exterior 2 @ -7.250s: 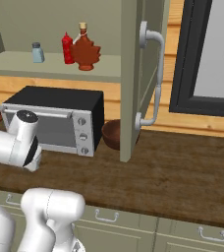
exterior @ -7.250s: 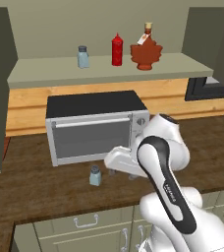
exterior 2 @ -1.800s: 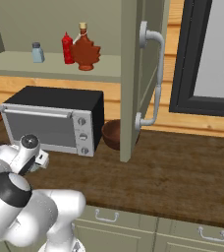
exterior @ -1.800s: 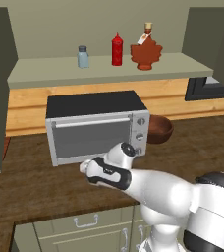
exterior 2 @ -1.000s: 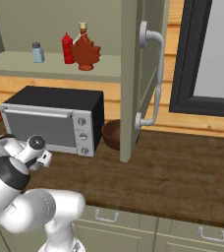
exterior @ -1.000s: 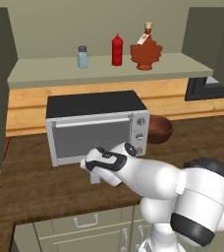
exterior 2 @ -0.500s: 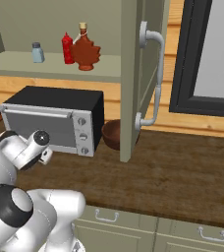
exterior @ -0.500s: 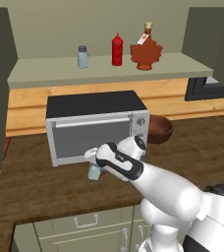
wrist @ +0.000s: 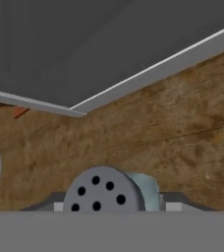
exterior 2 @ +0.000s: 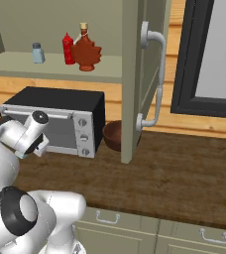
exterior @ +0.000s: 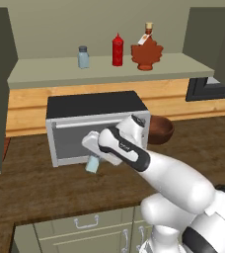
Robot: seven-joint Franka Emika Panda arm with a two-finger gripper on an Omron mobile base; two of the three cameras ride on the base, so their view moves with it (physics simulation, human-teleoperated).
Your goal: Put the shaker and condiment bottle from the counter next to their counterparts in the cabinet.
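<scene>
The shaker (exterior: 92, 166), pale blue with a grey holed cap, is held slightly above the dark counter (exterior: 40, 192) just in front of the toaster oven. My gripper (exterior: 93, 159) reaches down over it, and in the hand view its cap (wrist: 103, 191) sits between the two fingertips, which press on both sides. The twin shaker (exterior: 83, 57) stands on the cabinet shelf (exterior: 55, 76). To its right on that shelf stand the red squeeze bottle (exterior: 117, 50) and the maple-leaf condiment bottle (exterior: 146, 52).
A toaster oven (exterior: 95, 105) stands right behind the shaker, with a brown bowl (exterior: 162, 129) to its right. The open cabinet door (exterior 2: 135, 74) with its metal handle juts out right of the oven. Drawers run below the counter edge.
The jaws have closed in around the shaker over the last second. The hand has shifted a little toward the oven front, and the shaker sits slightly higher in the picture.
</scene>
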